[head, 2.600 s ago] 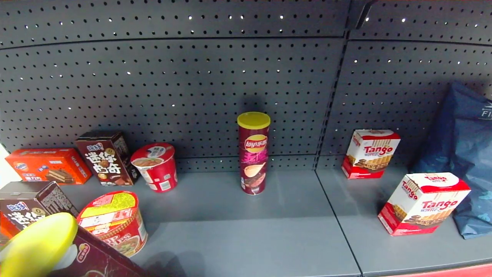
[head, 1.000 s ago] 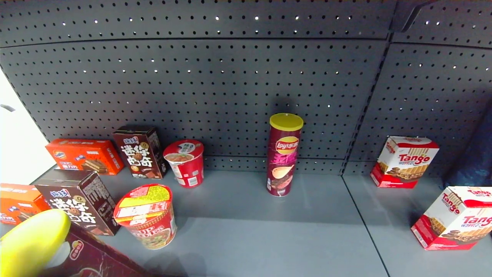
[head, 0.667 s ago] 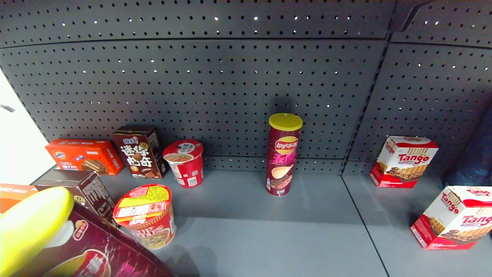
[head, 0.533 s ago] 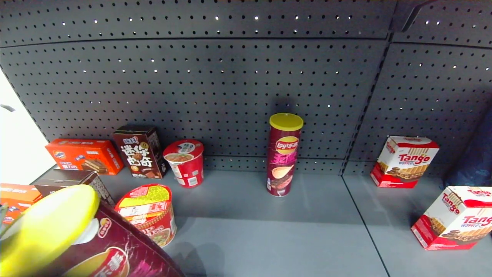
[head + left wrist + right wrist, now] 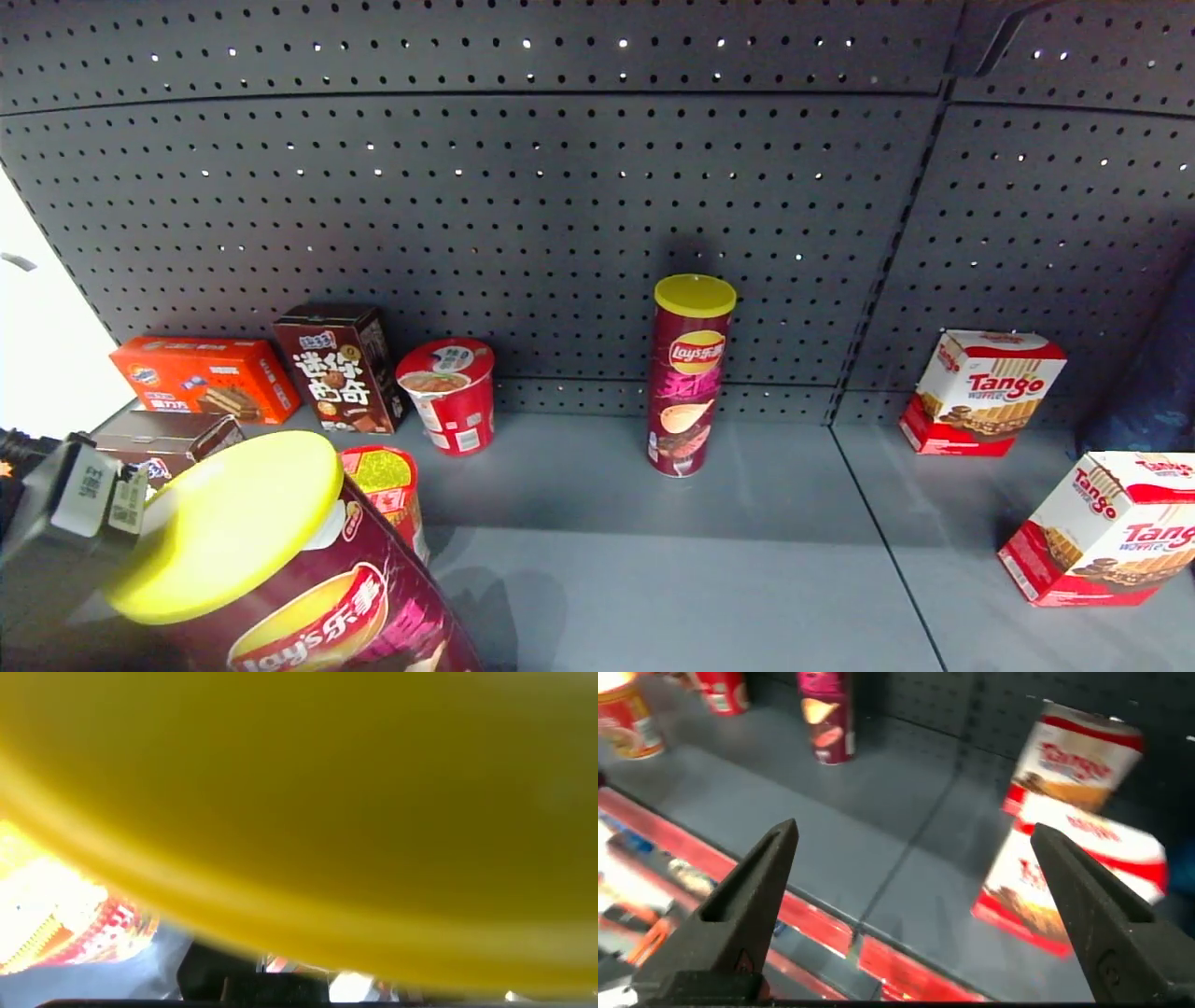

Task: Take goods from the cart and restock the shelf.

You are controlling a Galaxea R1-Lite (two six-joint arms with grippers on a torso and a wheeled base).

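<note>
Held chip can (image 5: 308, 597), yellow lid (image 5: 327, 793) up, is tilted at the robot's near left in front of the shelf (image 5: 653, 579). It partly hides a cup of noodles (image 5: 387, 485). The left gripper (image 5: 58, 532) sits beside the lid; it clamps the can. The right gripper (image 5: 913, 831) is spread wide with nothing between its jaws, over the shelf's front edge. A second chip can (image 5: 689, 373) stands upright against the pegboard.

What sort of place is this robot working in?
Most likely a shop aisle, or a mock-up of one: a grey shelf with a pegboard back, stocked with a chip canister, noodle cups and wafer boxes.
</note>
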